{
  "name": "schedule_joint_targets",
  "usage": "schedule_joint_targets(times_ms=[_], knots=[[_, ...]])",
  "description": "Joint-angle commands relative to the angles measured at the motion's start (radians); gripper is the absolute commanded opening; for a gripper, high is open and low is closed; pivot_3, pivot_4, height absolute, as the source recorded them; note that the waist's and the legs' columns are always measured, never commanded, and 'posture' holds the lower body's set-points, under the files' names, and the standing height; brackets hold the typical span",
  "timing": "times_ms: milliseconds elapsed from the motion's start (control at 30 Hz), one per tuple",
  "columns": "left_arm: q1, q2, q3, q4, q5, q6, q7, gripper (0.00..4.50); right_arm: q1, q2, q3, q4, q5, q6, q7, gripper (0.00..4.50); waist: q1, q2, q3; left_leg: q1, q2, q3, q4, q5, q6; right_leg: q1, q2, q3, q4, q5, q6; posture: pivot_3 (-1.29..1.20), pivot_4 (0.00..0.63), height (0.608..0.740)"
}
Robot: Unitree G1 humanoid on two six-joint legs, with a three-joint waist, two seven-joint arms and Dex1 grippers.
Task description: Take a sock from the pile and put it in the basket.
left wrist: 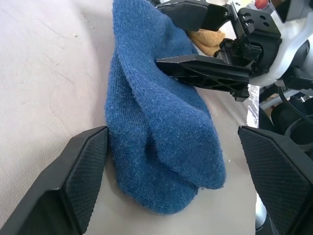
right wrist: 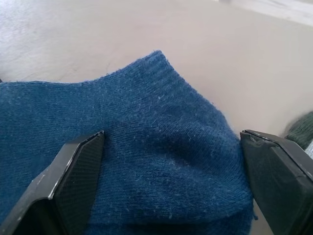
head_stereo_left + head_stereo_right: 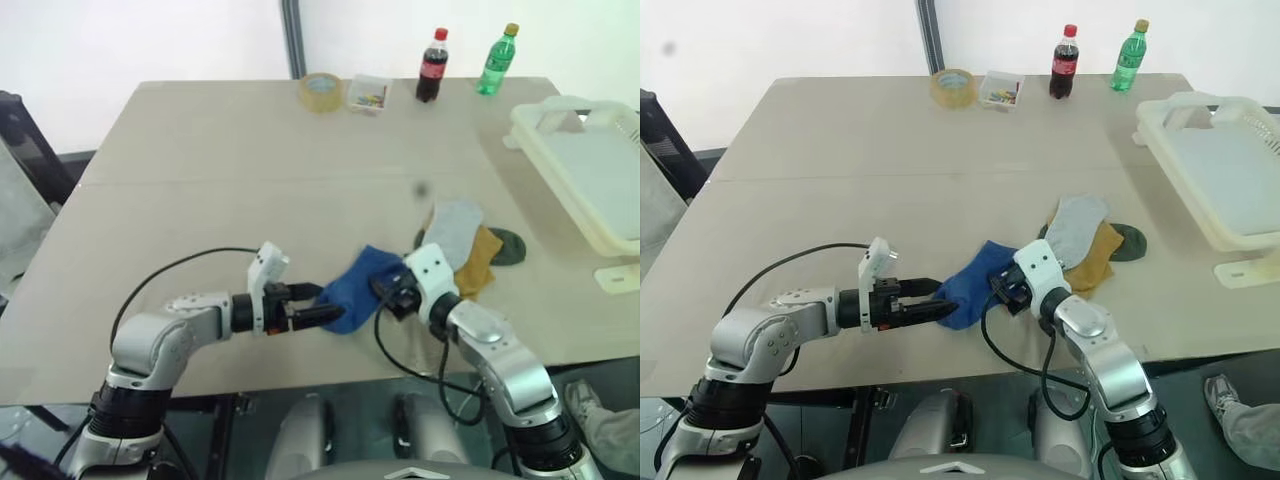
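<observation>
The blue sock (image 3: pixel 362 285) lies crumpled on the beige table (image 3: pixel 230 160), just off the near-left edge of the pile (image 3: pixel 470 245), between the two grippers. Its long axis runs obliquely, from a near end toward the robot's left to a far end toward the robot's right, where it stops short of the light grey sock (image 3: pixel 455 228) and the mustard-yellow sock (image 3: pixel 480 262); which end is toe or cuff cannot be told. In the left wrist view the fabric is folded lengthwise into a raised ridge, with one rounded end resting on the table between the fingers. The left gripper (image 3: pixel 322 312), nearly level, has its fingers spread wide to either side of that near end, without pinching it. The right gripper (image 3: pixel 388 295) reaches in from the opposite side, its fingers likewise spread over the bunched sock; one finger (image 1: pixel 205 73) lies against the fabric, though no grip is closed. The basket (image 3: pixel 590 165) stands well apart at the table's far right edge.
</observation>
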Motion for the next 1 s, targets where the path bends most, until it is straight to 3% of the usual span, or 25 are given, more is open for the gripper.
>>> schedule_joint_targets(times_ms=[33, 333, 667, 1000], knots=[[0.014, 0.011, 0.005, 0.013, 0.011, 0.003, 0.027, 4.48, -0.009, -0.004, -0.023, -0.054, 0.019, -0.015, 0.015, 4.5, 0.0, 0.0, 0.0, 0.0, 0.0, 0.0, 0.0, 0.0, 0.0, 0.0, 0.0, 0.0, 0.0, 0.0, 0.0, 0.0, 0.15, 0.74], [0.024, 0.028, -0.005, 0.0, -0.013, 0.03, 0.04, 4.48, -0.027, -0.029, -0.011, -0.038, 0.017, -0.016, 0.04, 4.5, 0.0, 0.0, 0.0, 0.0, 0.0, 0.0, 0.0, 0.0, 0.0, 0.0, 0.0, 0.0, 0.0, 0.0, 0.0, 0.0, 0.15, 0.74], [-0.009, 0.0, -0.007, 0.066, 0.056, -0.091, 0.093, 4.48, 0.006, -0.03, 0.018, 0.052, -0.016, -0.066, 0.037, 4.5, 0.0, 0.0, -0.001, 0.001, 0.0, 0.0, 0.0, 0.0, 0.0, 0.0, 0.0, 0.0, 0.0, 0.0, 0.0, 0.0, 0.15, 0.74], [-0.036, 0.072, -0.13, 0.025, -0.058, 0.12, -0.04, 4.48, -0.002, -0.026, 0.038, 0.064, -0.047, -0.083, 0.029, 4.5, 0.0, 0.0, -0.004, 0.001, 0.0, 0.0, 0.0, 0.0, 0.0, 0.001, 0.0, 0.0, 0.0, 0.0, 0.0, 0.0, 0.15, 0.74]])
